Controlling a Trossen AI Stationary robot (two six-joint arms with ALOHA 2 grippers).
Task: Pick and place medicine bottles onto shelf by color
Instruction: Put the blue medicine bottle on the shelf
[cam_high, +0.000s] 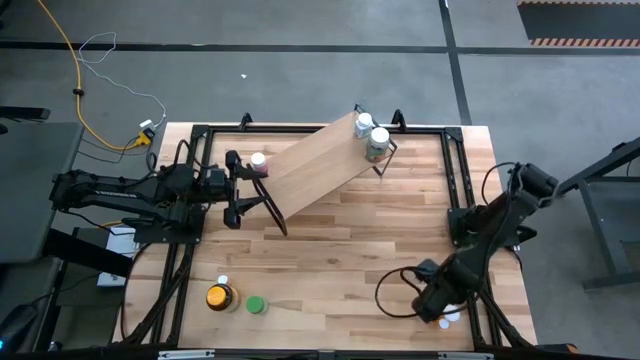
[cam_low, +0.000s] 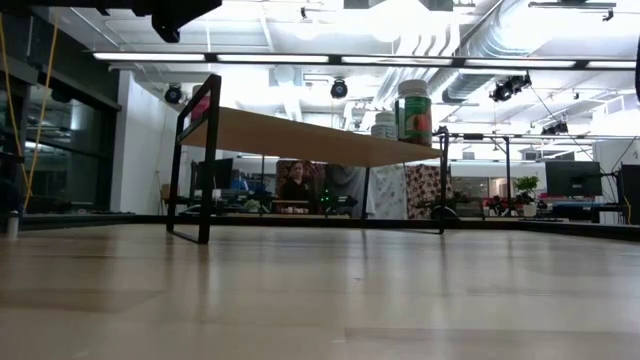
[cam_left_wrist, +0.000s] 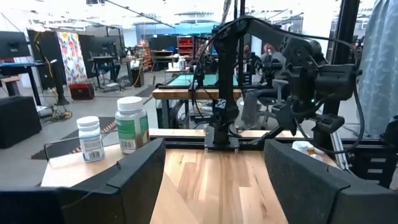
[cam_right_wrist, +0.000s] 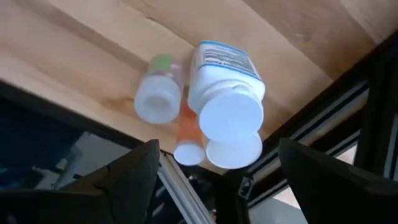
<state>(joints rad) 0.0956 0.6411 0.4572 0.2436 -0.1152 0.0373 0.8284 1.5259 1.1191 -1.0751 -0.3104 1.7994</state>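
Left gripper sits at the left end of the shelf, its fingers spread wide and holding nothing; the left wrist view looks between those dark fingers along the bare board, so the jaws seem to stand just over or just beside the plank's near end, though I cannot tell whether they touch it; a white-capped pink bottle stands on the shelf just beside that gripper.

Further right, two white-capped bottles stand upright and close together at the shelf's far end; the larger, with a green label, rises beside a smaller white one.

Near the front edge of the table, on the left, an amber jar with a yellow lid, a green bottle and a tiny white-capped one wait, well apart from either arm.

Right gripper hovers at the front right corner, jaws wide and empty, directly above a tight cluster: a white bottle with a white cap, a smaller white-capped bottle and a thin orange one, all touching or nearly so.

These bottles look light, rigid and smooth-sided plastic; I would judge them slippery and easily toppled; the sensible hold is across the round body just under the cap, jaws square to it; the crowding here risks knocking a neighbour over.
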